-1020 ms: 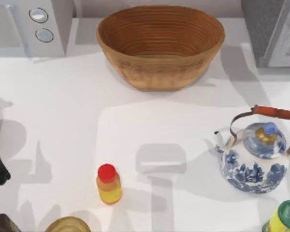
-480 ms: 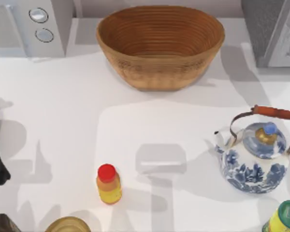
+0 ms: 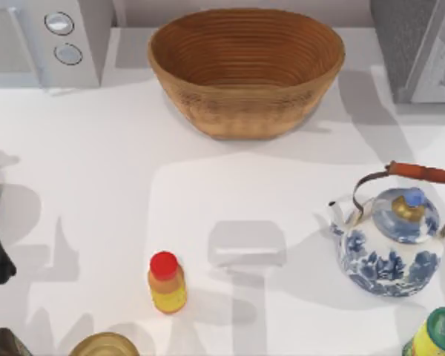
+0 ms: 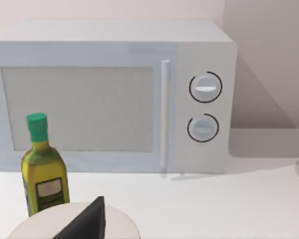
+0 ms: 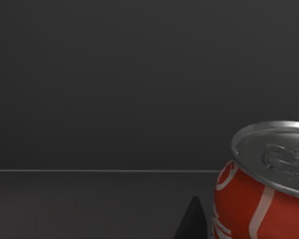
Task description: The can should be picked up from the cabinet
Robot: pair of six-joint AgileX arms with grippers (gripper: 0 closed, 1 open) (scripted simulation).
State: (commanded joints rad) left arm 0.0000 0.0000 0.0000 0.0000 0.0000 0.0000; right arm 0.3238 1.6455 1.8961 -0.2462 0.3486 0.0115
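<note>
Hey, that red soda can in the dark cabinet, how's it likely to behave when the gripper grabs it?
The can stands upright with its tab unopened, so it is probably full and fairly heavy. Its glossy round wall may slip, and a sideways nudge might tip and roll it.

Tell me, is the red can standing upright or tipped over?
Upright: in the right wrist view the red can shows its silver lid facing up, inside a dark compartment.

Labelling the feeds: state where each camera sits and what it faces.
Top view: above the table, looking down on wicker basket, teapot, microwave.
Left wrist view: on the left arm, facing the microwave and olive oil bottle; shared: microwave.
Right wrist view: on the right arm, facing the red can in a dark interior.
</note>
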